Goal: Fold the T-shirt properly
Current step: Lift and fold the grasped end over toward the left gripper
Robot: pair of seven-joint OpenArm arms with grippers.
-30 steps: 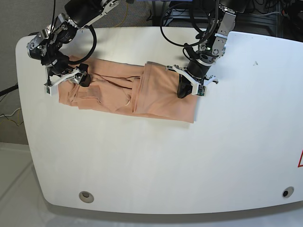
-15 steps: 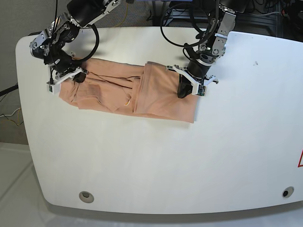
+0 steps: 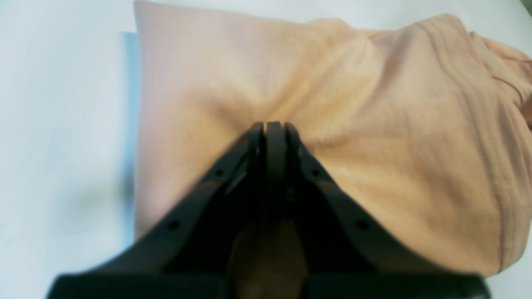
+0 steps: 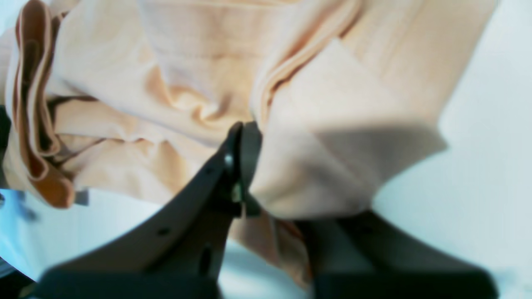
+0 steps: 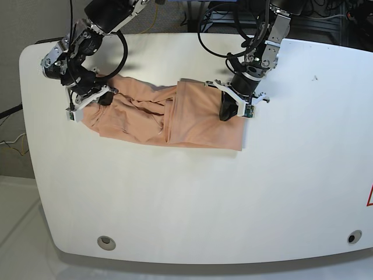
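The table (image 5: pixel 186 198) is wide, white and bare toward the near side. The shirt (image 5: pixel 175 119) lies along its far half as a long folded band, bunched at the right arm's end. It looks thin, soft and light, so it should sag and wrinkle wherever unsupported; hems and corners seem the best holds. The left gripper (image 5: pixel 228 111) is closed, tips pressed into the flat end. The right gripper (image 5: pixel 100 98) is clamped on a raised fold at the opposite end.
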